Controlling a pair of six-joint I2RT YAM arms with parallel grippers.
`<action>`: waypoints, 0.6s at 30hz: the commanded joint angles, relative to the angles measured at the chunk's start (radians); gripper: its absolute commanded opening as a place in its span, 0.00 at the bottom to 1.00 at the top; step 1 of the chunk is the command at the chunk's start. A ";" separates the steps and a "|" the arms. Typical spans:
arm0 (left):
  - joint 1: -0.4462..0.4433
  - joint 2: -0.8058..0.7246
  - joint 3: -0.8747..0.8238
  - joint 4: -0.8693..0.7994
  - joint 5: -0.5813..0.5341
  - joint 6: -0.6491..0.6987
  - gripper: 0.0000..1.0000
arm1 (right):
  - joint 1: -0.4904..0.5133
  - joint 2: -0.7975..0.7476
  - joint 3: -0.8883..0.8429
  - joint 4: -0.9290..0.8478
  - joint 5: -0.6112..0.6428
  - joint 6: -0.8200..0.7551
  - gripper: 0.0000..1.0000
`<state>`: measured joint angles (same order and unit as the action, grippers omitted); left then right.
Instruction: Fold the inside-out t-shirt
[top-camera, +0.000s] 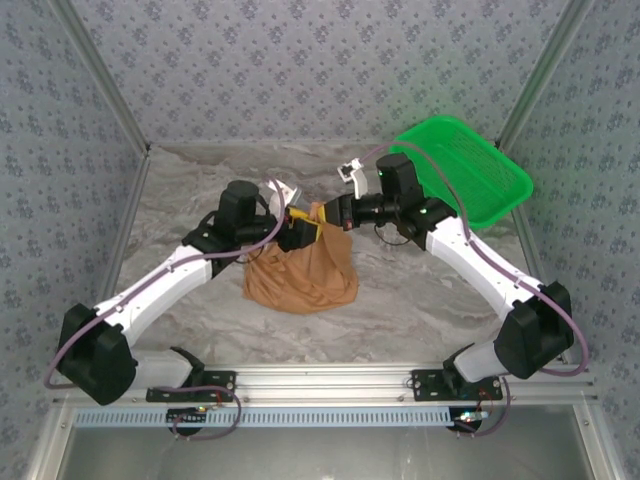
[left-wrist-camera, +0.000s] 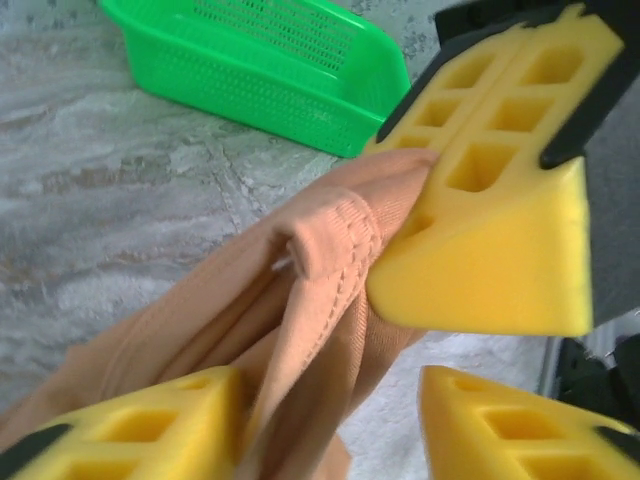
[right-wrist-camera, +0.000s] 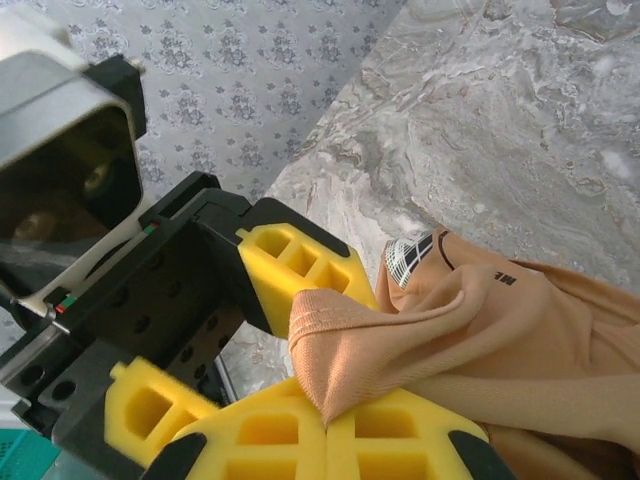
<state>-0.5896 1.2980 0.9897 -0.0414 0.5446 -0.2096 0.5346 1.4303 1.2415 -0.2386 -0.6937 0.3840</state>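
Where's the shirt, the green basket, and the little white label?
shirt (top-camera: 300, 275), top view, middle of the cloth.
green basket (top-camera: 465, 170), top view, its mesh floor.
white label (right-wrist-camera: 405, 262), right wrist view, its striped face.

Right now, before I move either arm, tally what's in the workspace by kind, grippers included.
orange-tan t-shirt: 1
green basket: 1
grippers: 2 (left gripper, right gripper)
Total: 4
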 joint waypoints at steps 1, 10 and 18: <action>-0.003 0.028 0.064 0.043 0.055 0.021 0.29 | -0.007 -0.028 0.075 -0.033 -0.020 -0.029 0.00; -0.001 -0.059 0.236 0.056 0.030 -0.054 0.00 | -0.022 0.001 0.376 -0.159 0.122 -0.047 0.08; 0.071 -0.178 0.312 0.016 0.048 -0.097 0.00 | -0.042 -0.118 0.331 -0.261 0.401 -0.259 0.46</action>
<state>-0.5510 1.1584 1.2823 -0.0273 0.5663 -0.2825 0.5034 1.3590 1.6527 -0.4374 -0.3981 0.2356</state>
